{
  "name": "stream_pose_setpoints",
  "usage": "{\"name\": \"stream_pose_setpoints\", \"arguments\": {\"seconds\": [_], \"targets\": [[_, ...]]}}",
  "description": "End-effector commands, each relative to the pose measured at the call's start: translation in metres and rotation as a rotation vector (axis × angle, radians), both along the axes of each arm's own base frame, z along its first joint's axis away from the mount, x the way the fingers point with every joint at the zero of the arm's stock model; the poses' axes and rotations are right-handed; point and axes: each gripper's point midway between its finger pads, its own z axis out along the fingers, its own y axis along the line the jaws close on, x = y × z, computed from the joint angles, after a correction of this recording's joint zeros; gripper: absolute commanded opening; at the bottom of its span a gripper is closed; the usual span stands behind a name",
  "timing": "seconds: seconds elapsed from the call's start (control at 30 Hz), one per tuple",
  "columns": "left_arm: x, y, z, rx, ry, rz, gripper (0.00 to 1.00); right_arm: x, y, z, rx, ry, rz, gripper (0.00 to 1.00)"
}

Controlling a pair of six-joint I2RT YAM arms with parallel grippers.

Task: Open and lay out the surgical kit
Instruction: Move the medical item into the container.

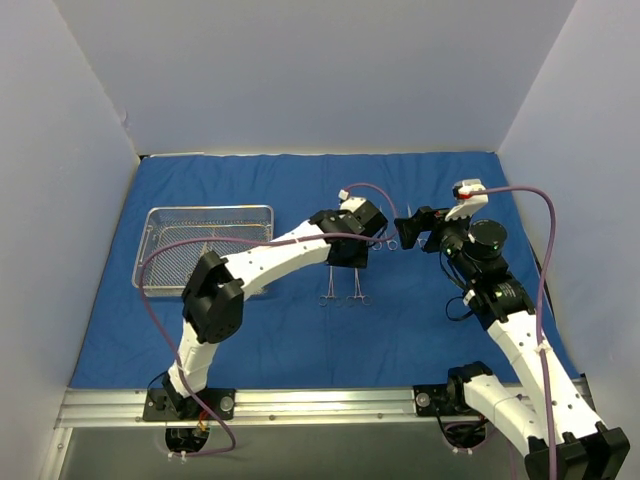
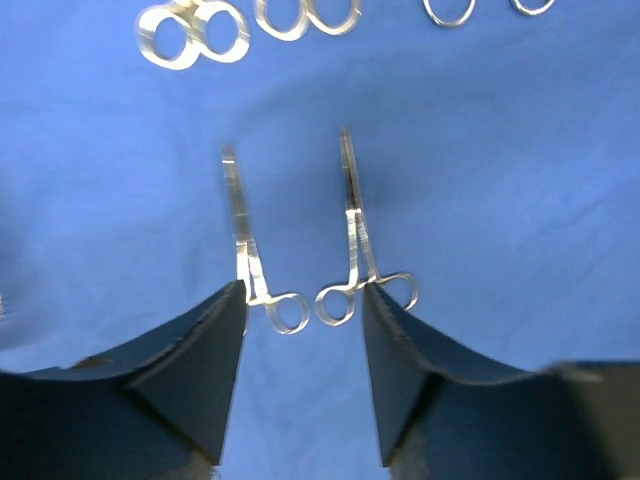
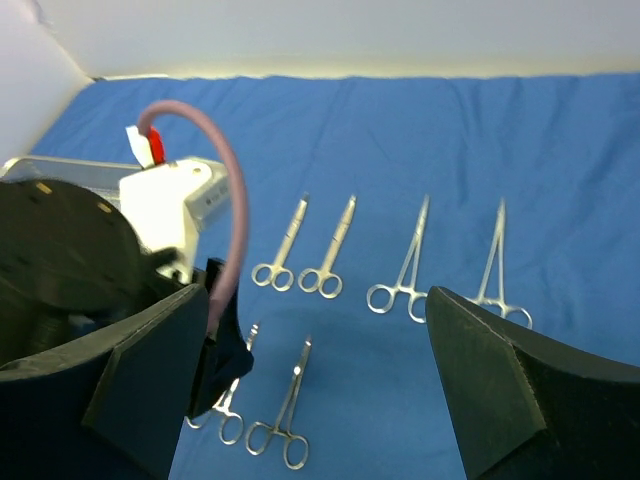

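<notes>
The royal-blue cloth [image 1: 300, 190] lies spread flat over the table. The wire-mesh tray [image 1: 160, 215] sits on it at the left. Two ring-handled instruments [image 2: 250, 250] [image 2: 360, 240] lie side by side on the cloth just below my left gripper [image 2: 303, 300]. That gripper is open, its fingers flank their ring handles and hold nothing. Further instruments [image 3: 405, 270] lie in a row beyond them. My right gripper [image 3: 315, 295] hovers wide open above that row, facing the left gripper [image 1: 348, 262], and is empty.
White walls close in the cloth at the back and on both sides. A purple cable [image 3: 225, 190] arcs off the left wrist close to my right gripper's left finger. A metal rail [image 1: 300, 405] runs along the near edge.
</notes>
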Motion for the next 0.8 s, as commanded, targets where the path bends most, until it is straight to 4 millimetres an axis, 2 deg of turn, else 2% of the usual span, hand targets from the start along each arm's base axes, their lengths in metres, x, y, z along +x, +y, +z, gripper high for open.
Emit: {"name": "stream_pose_setpoints", "arguments": {"seconds": [0.0,0.03,0.07,0.13,0.17,0.2,0.27,0.3,0.37,0.4,0.43,0.5,0.53,0.57,0.6,0.63,0.77], "targets": [[0.022,0.037,0.083,-0.036,-0.161,0.041,0.60,0.003,-0.005,0.009,-0.009,-0.035,-0.024,0.84],[0.025,0.047,0.087,-0.033,-0.167,0.046,0.63,0.003,-0.004,0.009,-0.009,-0.033,-0.021,0.84],[0.035,0.069,0.101,-0.049,-0.184,0.086,0.65,0.003,-0.003,0.008,-0.009,-0.032,-0.019,0.84],[0.040,0.098,0.093,-0.020,-0.177,0.109,0.73,0.003,-0.003,0.008,-0.011,-0.031,-0.019,0.84],[0.041,0.113,0.105,-0.040,-0.197,0.126,0.75,0.003,-0.003,0.008,-0.010,-0.030,-0.019,0.84],[0.050,0.141,0.092,-0.015,-0.177,0.159,0.77,0.003,-0.003,0.008,-0.009,-0.030,-0.018,0.84],[0.054,0.174,0.100,-0.027,-0.195,0.194,0.81,0.003,-0.002,0.007,-0.010,-0.029,-0.013,0.84],[0.064,0.204,0.097,-0.017,-0.196,0.255,0.81,0.003,-0.002,0.007,-0.011,-0.028,-0.013,0.84],[0.061,0.241,0.084,0.016,-0.168,0.292,0.81,0.004,0.000,0.005,-0.011,-0.023,-0.009,0.84],[0.067,0.272,0.079,0.040,-0.163,0.349,0.80,0.004,0.000,0.004,-0.011,-0.021,-0.009,0.84],[0.062,0.287,0.064,0.055,-0.127,0.371,0.80,0.005,0.000,0.003,-0.012,-0.018,-0.009,0.84],[0.062,0.310,0.052,0.051,-0.097,0.403,0.78,0.005,0.001,0.003,-0.013,-0.019,-0.005,0.84],[0.062,0.331,0.044,0.053,-0.073,0.453,0.77,0.005,0.001,0.003,-0.013,-0.019,-0.004,0.84],[0.059,0.334,0.028,0.039,-0.026,0.451,0.77,0.005,0.001,0.003,-0.013,-0.017,-0.004,0.84],[0.058,0.340,0.021,0.037,-0.002,0.453,0.75,0.006,0.001,0.002,-0.014,-0.016,-0.007,0.84],[0.058,0.351,0.009,0.042,0.032,0.481,0.73,0.005,0.001,0.002,-0.014,-0.016,-0.007,0.84],[0.055,0.360,-0.023,0.010,0.129,0.484,0.67,0.006,0.001,0.002,-0.014,-0.014,-0.007,0.84]]}}
